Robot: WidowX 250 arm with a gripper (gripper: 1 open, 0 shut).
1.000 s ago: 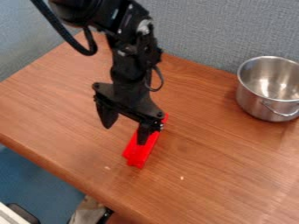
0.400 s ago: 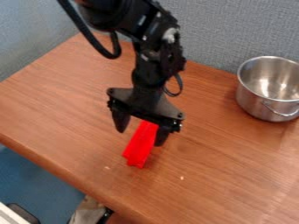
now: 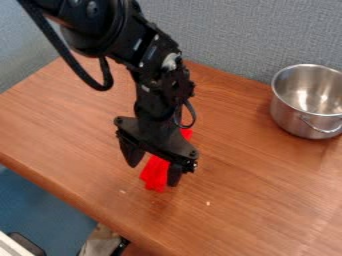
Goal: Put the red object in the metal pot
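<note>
- Pincer [image 3: 155, 166]: pointing straight down, jaws spread apart, one dark finger [image 3: 130, 153] on each side of the red object [image 3: 156, 176], low over the worktop [image 3: 60, 110].
- Red object: lying on the wooden worktop near its front edge, partly hidden by the pincer; whether the fingers touch it cannot be told.
- Metal pot [image 3: 310, 99]: upright at the right edge, well apart.

path tool [image 3: 155, 163]→metal pot [image 3: 310, 100]: bare table [image 3: 227, 120] | obstacles: pot wall only
</note>
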